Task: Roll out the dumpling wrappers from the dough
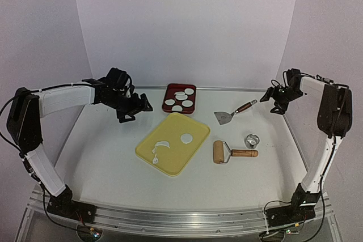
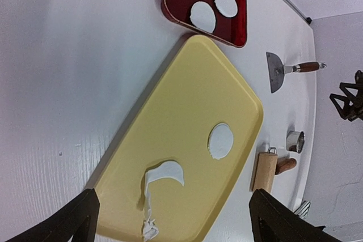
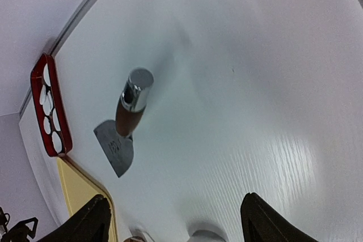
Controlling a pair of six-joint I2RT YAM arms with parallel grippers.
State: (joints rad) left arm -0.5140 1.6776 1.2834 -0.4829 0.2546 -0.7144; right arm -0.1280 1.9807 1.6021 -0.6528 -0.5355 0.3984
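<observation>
The dough [image 1: 159,149] is a thin curled white scrap on the yellow board [image 1: 170,157], and it also shows in the left wrist view [image 2: 164,174]. One round wrapper [image 1: 186,138] lies on the board's right part [image 2: 220,141]. Several more wrappers [image 1: 180,96] lie in the red tray [image 1: 170,88] behind the board. My left gripper [image 1: 138,110] is open and empty, raised above the table left of the tray. My right gripper [image 1: 271,97] is open and empty, raised at the far right beyond the scraper's handle.
A metal scraper [image 1: 223,118] with a wooden handle lies right of the tray and shows in the right wrist view [image 3: 119,148]. A wooden rolling pin [image 1: 227,152] and a small metal ring cutter [image 1: 252,139] lie right of the board.
</observation>
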